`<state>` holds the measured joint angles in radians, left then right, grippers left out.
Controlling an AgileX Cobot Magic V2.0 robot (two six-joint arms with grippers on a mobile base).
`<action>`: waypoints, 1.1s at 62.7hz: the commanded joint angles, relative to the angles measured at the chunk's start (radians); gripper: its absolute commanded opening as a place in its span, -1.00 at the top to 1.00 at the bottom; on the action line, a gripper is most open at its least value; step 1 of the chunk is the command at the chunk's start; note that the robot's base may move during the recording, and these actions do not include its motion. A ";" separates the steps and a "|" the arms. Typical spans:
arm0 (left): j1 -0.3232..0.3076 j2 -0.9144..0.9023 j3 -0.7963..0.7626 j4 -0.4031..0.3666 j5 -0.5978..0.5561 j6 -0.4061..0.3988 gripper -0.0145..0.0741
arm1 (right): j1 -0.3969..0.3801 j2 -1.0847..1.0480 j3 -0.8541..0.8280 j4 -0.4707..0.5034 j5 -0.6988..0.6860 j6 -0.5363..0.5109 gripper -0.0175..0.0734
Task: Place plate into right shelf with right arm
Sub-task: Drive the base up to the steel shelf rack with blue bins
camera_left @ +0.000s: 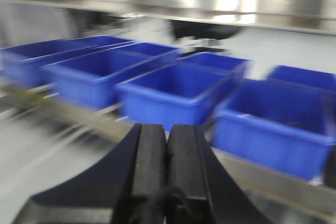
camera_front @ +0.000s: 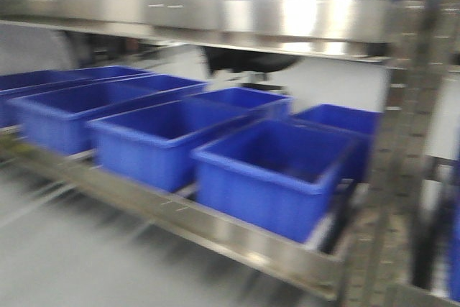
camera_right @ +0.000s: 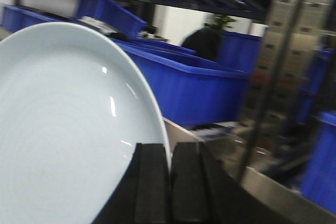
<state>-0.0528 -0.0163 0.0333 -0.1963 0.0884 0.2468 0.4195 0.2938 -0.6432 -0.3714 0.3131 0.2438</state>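
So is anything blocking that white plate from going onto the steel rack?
Nothing visible lies between the plate and the steel rack. Blue bins line its tray, though, and a hole-punched upright stands to the plate's right.

**Blurred storeroom, steel and blue plastic**

We see a pale grey floor (camera_front: 65, 249) in the front view, streaked by motion blur. The main furniture is a steel rack (camera_front: 215, 16), with bright glare on its upper lip. Blue bins (camera_front: 273, 170) sit side by side in a row on the lower tray, and more blue shows above the upper lip. Behind the rack we see a plain white wall (camera_front: 330, 80). A dark shape (camera_front: 244, 59) sits against it, too smeared to name. In the right wrist view we mark a green plant (camera_right: 220, 21) beside a white wall patch (camera_right: 176, 24). A dark rounded mass (camera_right: 202, 43) sits just below the plant, behind a long blue bin (camera_right: 184, 85).
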 commanded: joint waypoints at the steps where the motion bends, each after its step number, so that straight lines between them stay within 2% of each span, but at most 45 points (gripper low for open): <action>1: -0.005 -0.008 0.008 -0.004 -0.083 -0.002 0.78 | -0.004 0.014 -0.030 -0.017 -0.089 -0.007 0.49; 69: -0.005 -0.008 0.008 -0.004 -0.083 -0.002 0.78 | -0.004 0.014 -0.030 -0.017 -0.089 -0.007 0.49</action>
<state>-0.0528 -0.0163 0.0333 -0.1963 0.0884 0.2468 0.4195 0.2938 -0.6432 -0.3731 0.3131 0.2438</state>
